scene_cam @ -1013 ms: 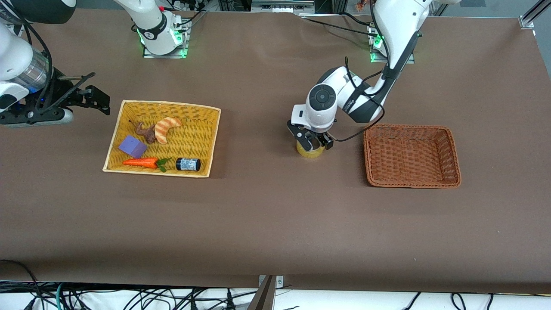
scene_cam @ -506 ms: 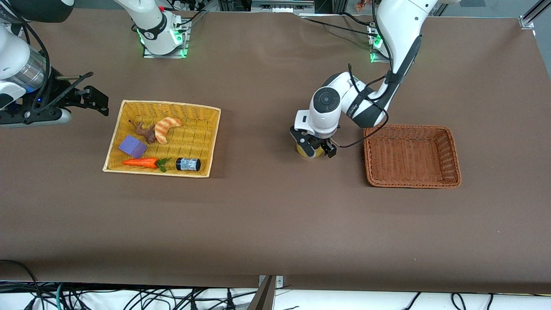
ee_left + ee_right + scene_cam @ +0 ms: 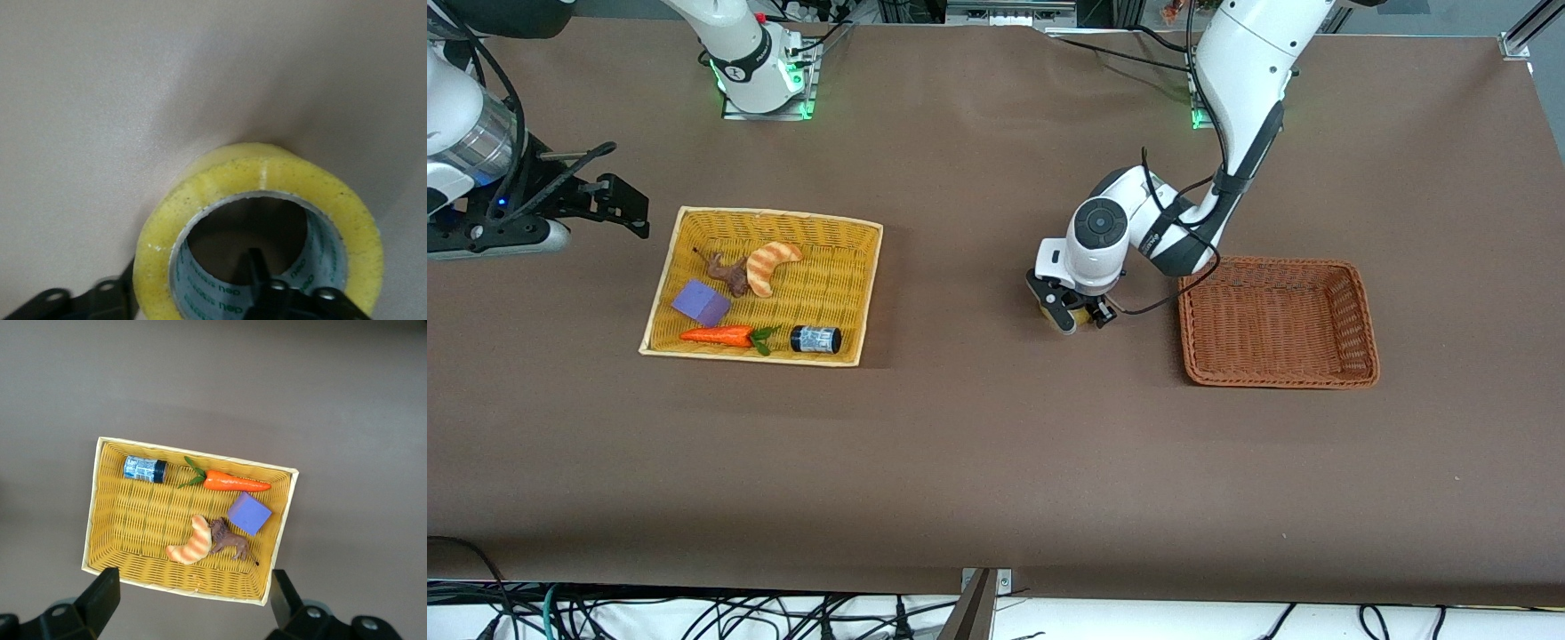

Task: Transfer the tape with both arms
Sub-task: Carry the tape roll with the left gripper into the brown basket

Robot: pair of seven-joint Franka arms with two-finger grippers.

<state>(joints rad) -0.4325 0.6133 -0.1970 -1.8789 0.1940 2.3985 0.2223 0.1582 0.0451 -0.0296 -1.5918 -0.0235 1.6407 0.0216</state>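
The tape (image 3: 267,177), a yellowish ring with a grey core, stands on the brown table between the two baskets. In the front view only a sliver of it (image 3: 1045,310) shows under my left gripper (image 3: 1073,314). In the left wrist view my left gripper (image 3: 193,290) is open and straddles the ring's wall. One finger (image 3: 257,270) is inside the core, apart from the wall, and the other is outside. My right gripper (image 3: 630,206) is open and empty, up over the table beside the yellow basket (image 3: 867,293). Its fingers (image 3: 100,600) frame that basket (image 3: 97,520).
The yellow basket holds a purple block (image 3: 701,302), a carrot (image 3: 718,335), a croissant (image 3: 771,263), a brown toy animal (image 3: 729,271) and a small black jar (image 3: 815,339). An empty brown basket (image 3: 1362,329) stands toward the left arm's end, beside the tape.
My left gripper has come down lower around the tape, which it now hides almost wholly in the front view. My right arm has drifted slightly.
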